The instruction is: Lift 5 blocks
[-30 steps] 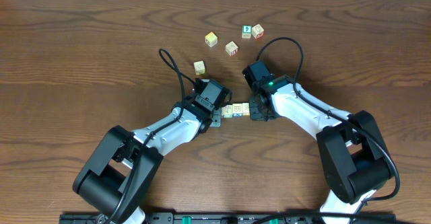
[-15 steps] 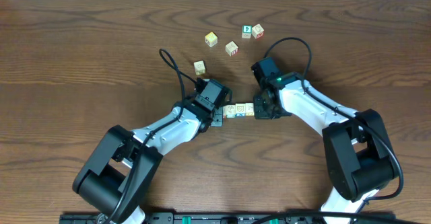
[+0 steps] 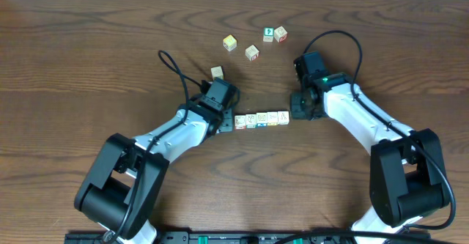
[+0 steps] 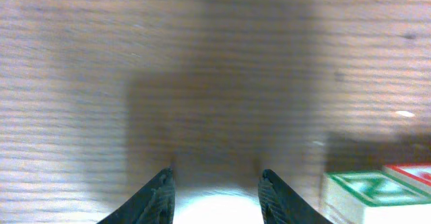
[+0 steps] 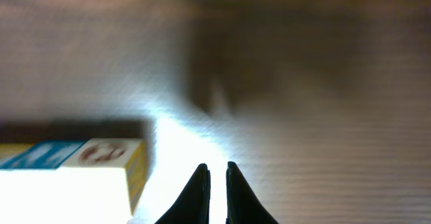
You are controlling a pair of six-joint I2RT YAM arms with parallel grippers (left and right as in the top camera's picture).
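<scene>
A straight row of several small picture blocks [image 3: 261, 118] lies on the table between my two grippers. My left gripper [image 3: 228, 121] sits just off the row's left end. In the left wrist view it [image 4: 215, 177] is open with only bare wood between the fingers, and a green-edged block [image 4: 367, 194] lies to its right. My right gripper [image 3: 295, 113] sits just off the row's right end. In the right wrist view it [image 5: 215, 167] is shut on nothing, and a yellow-edged block [image 5: 101, 173] lies to its left, apart from the fingers.
Loose cubes lie farther back: a cream one [image 3: 217, 72], a yellowish one [image 3: 230, 43], a picture cube [image 3: 252, 52], a green-faced one [image 3: 269, 34] and a red-edged one [image 3: 281, 33]. Black cables loop above both wrists.
Both grippers have drawn apart, the left one leftward, the right one rightward and back. The whole row of blocks now shows between them on the table.
</scene>
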